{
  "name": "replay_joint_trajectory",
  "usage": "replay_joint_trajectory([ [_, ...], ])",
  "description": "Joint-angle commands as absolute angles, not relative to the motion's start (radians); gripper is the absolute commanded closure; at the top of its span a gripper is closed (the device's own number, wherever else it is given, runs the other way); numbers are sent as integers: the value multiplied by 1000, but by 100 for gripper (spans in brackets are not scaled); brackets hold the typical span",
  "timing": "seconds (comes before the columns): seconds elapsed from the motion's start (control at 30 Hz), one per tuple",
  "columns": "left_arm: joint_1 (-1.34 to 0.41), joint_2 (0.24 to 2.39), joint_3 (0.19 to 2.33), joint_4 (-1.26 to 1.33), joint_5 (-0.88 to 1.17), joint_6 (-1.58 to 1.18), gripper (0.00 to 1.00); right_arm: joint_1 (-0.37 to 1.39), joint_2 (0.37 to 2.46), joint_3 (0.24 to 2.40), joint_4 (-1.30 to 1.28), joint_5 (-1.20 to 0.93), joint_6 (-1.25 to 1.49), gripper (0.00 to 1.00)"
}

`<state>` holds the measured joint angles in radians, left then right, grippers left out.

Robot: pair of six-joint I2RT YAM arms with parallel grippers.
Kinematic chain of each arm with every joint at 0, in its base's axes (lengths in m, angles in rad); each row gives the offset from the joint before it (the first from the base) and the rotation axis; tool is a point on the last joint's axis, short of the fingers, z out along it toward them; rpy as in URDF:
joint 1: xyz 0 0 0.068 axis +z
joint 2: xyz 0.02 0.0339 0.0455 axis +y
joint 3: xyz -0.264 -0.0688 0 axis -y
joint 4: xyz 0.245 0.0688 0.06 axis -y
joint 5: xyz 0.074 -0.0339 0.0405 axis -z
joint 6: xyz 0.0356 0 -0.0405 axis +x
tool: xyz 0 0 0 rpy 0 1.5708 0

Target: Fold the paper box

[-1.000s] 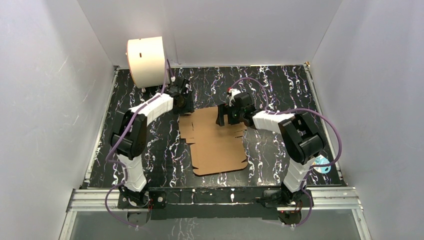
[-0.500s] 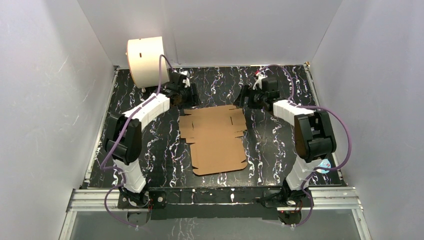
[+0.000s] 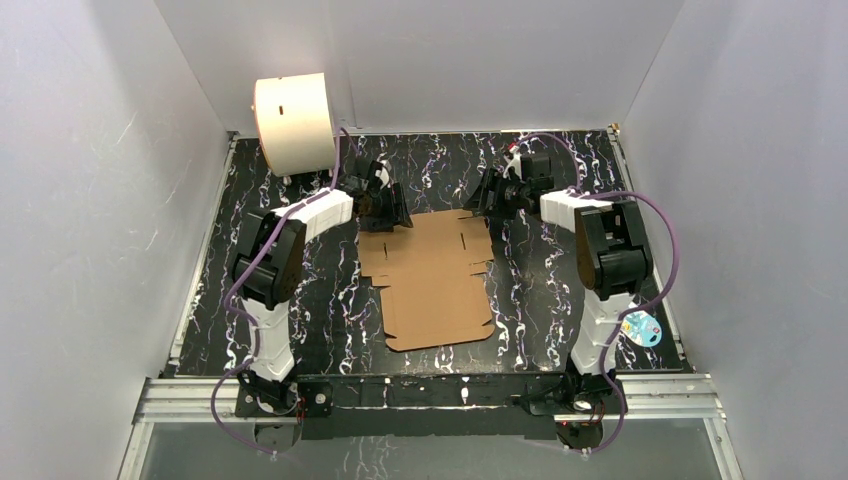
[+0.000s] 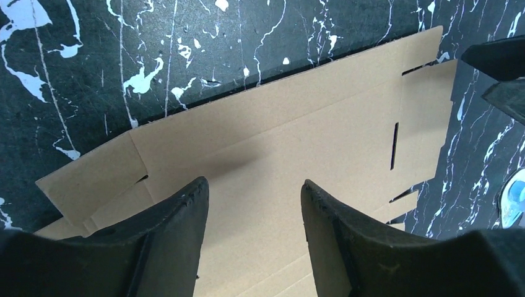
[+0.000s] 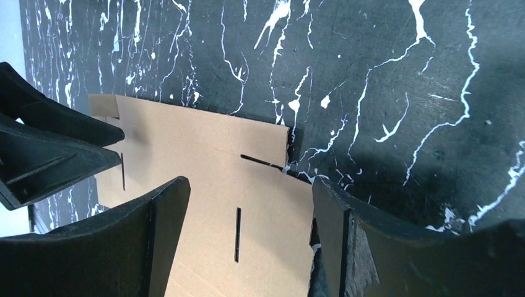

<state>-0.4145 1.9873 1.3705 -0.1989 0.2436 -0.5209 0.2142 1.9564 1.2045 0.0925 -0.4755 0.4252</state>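
The paper box is a flat, unfolded brown cardboard blank lying on the black marbled table, its slots and tabs at the far end. My left gripper is open at the blank's far left corner; in the left wrist view its fingertips hover over the cardboard. My right gripper is open at the far right corner; in the right wrist view its fingers straddle the cardboard's slotted edge. Neither gripper holds anything.
A cream-white cylindrical drum stands at the far left corner. White walls enclose the table on three sides. A small round light-blue object lies by the right arm's base.
The right gripper left the blank's middle and moved to its far right corner. The left gripper moved away, then came back down onto the far left corner. The blank's far flap still lies flat.
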Motion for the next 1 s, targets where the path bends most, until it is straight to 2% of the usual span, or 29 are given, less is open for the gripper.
replay_joint_trajectory([
  [0.0, -416, 1987, 1415, -193, 278, -514, 46, 210, 1995, 1267, 144, -539, 448, 19],
  [0.6, -416, 2062, 1428, -224, 268, -485, 50, 214, 2102, 1323, 133, -607, 451, 21],
  [0.97, -416, 2071, 1409, -213, 273, -498, 50, 243, 2080, 1330, 137, -680, 453, 23],
])
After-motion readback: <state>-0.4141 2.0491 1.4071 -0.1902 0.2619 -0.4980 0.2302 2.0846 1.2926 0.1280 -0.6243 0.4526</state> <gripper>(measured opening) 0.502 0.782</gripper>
